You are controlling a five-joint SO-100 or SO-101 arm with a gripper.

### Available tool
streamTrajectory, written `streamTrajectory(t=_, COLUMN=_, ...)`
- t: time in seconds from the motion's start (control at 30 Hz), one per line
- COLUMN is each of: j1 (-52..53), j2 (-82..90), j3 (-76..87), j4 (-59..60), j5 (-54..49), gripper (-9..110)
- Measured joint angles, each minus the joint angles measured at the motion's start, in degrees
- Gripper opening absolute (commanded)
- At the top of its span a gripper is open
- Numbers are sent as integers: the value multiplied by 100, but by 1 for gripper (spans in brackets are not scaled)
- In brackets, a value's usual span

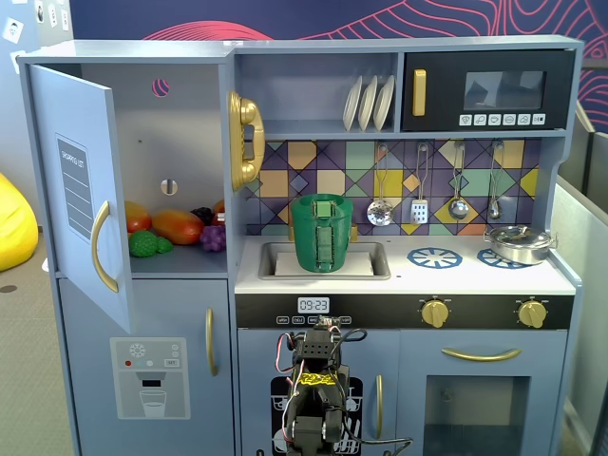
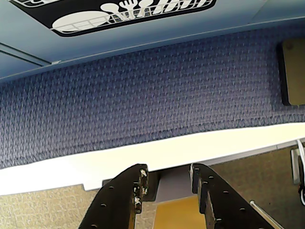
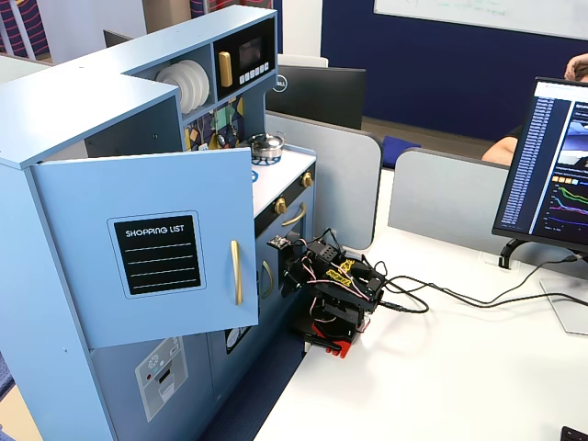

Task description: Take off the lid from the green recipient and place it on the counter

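Observation:
The green recipient [image 1: 323, 236] stands upright in the recessed sink of the counter [image 1: 408, 277], its ribbed strip facing front. The lid [image 1: 328, 202] sits on its mouth, square knob up. My arm [image 1: 318, 385] is folded low in front of the kitchen's lower doors, far below the pot. In the wrist view my gripper [image 2: 167, 177] is open and empty, its black jaws a little apart, pointing at the white table edge and blue carpet. In a fixed view from the side, the arm [image 3: 335, 292] sits on the white table and the open door hides the pot.
A silver pan [image 1: 519, 243] sits on the right burner print; it also shows in a fixed view [image 3: 266, 145]. The fridge door [image 1: 81, 190] stands open at left with toy food inside. Utensils hang on the backsplash above the counter. Cables [image 3: 441, 299] and a monitor [image 3: 551, 165] are on the table.

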Motion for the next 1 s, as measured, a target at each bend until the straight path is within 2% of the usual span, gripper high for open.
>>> streamTrajectory(t=0.43, j1=352, j2=0, j3=0, j4=0, j5=-44, gripper=1)
streamTrajectory(t=0.57, j1=352, j2=-62, j3=-18, j4=-255, j5=308, gripper=4)
streamTrajectory(t=0.7, j1=352, j2=-422, j3=-765, j4=-1187, j5=97, gripper=12)
streamTrajectory(t=0.87, j1=396, j2=-1389, j3=-2707, j4=-2514, j5=-105, gripper=30)
streamTrajectory(t=1.0, j1=457, j2=-2180, j3=-4192, j4=-3744, j5=-264, gripper=37)
